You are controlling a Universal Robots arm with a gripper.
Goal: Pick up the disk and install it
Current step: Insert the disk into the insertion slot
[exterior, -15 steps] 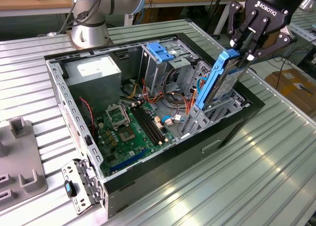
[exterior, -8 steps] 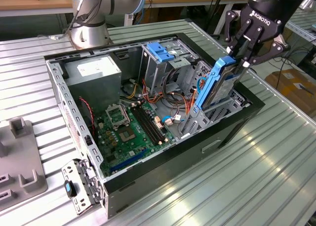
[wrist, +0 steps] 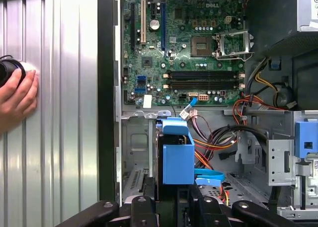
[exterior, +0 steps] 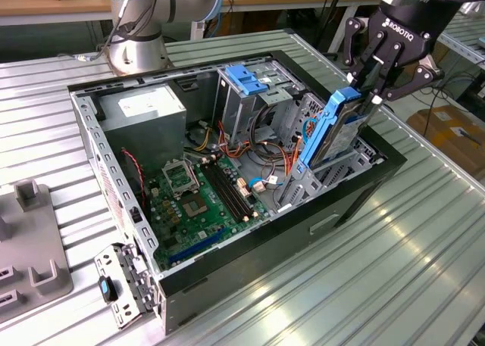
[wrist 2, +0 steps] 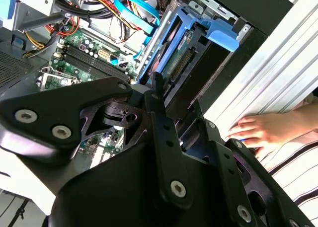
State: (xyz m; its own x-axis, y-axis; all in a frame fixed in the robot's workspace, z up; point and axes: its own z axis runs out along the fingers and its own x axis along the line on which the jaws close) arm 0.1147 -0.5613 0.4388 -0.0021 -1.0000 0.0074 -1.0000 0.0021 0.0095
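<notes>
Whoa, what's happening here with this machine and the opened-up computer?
A robot arm's gripper is clamped on the upper end of a disk in a blue carrier. The disk stands tilted, its lower end down inside the open computer case, on the exterior view's right, past the motherboard. It does not look fully seated. A person's hand rests on the table beside the case, over a small black object.
</notes>
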